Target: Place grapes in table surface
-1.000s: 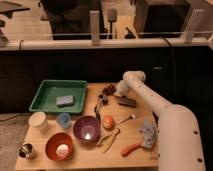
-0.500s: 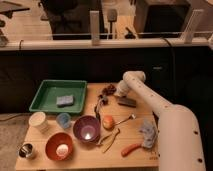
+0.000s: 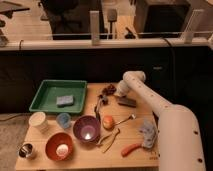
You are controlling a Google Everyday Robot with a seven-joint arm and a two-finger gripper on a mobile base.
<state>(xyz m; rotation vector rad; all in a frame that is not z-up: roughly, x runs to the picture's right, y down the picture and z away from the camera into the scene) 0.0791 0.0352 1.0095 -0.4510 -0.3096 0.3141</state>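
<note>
The grapes (image 3: 107,90), a small dark reddish-purple cluster, lie near the far edge of the light tan table surface (image 3: 135,132). My gripper (image 3: 115,92) is at the end of the white arm (image 3: 145,92), which reaches in from the right. The gripper sits right beside the grapes on their right, low over the table. I cannot tell whether it touches or holds them. A flat dark grey block (image 3: 126,102) lies just in front of the gripper. The smooth orange fruit (image 3: 108,121) sits nearer the table's middle.
A green tray (image 3: 45,97) holding a grey sponge (image 3: 65,100) stands at the back left. A purple bowl (image 3: 86,128), orange bowl (image 3: 59,145), white cup (image 3: 37,120), blue cup (image 3: 63,119) and metal cup (image 3: 26,150) fill the front left. A fork (image 3: 125,119), red item (image 3: 131,148) and grey cloth (image 3: 148,134) lie front right.
</note>
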